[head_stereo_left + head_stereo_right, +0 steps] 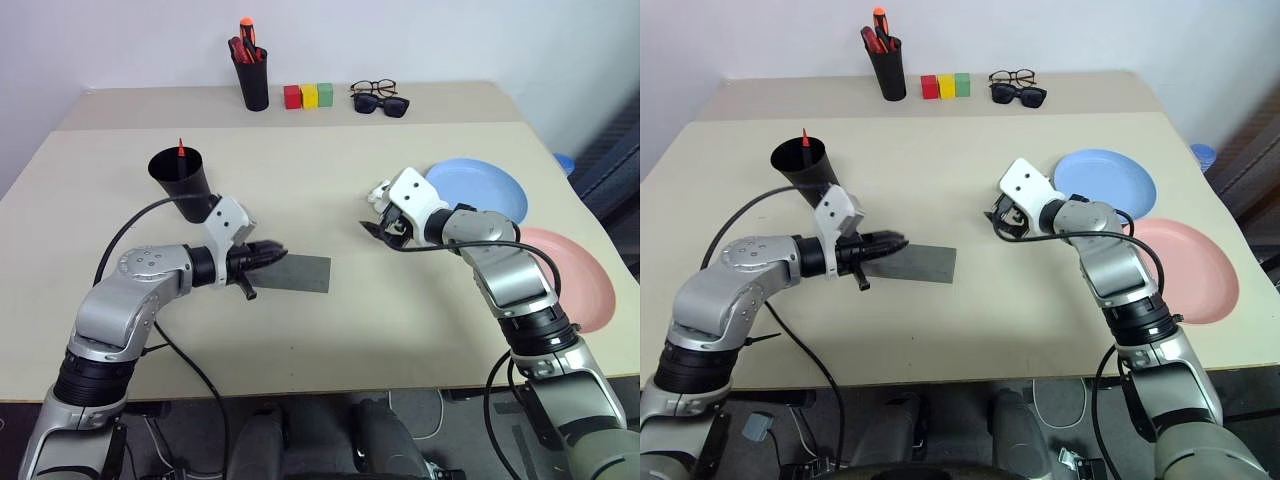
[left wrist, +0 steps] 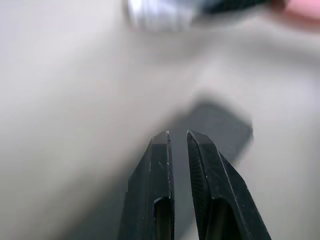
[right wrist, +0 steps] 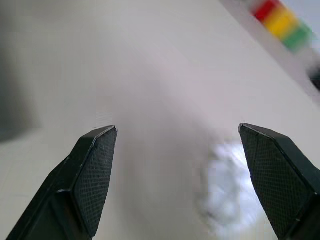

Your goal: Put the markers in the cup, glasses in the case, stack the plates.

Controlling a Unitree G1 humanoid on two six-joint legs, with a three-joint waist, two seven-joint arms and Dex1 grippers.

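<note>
L gripper [image 1: 278, 251]: jaws pressed together, nothing pinched, tips over near end of grey case [image 1: 300, 272], which lies flat mid counter [image 1: 330, 340], partly hidden by gripper. R gripper [image 1: 385, 228]: jaws spread wide, empty, above crumpled white object just beside blue plate [image 1: 480, 185]. Pink plate [image 1: 580, 280] near it, arm covers part. Cup [image 1: 182, 180] by L arm, red marker tip [image 1: 181, 148] poking out; 2nd marker can't make out. Clear glasses [image 1: 373, 88] at far edge, touching sunglasses [image 1: 381, 103]. R wrist view: blurred white patch, unreadable.

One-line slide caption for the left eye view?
Left claw shut over the flat grey rectangular case; right claw open beside the round light blue plate; a red marker stands in the black tapered cup.
</note>
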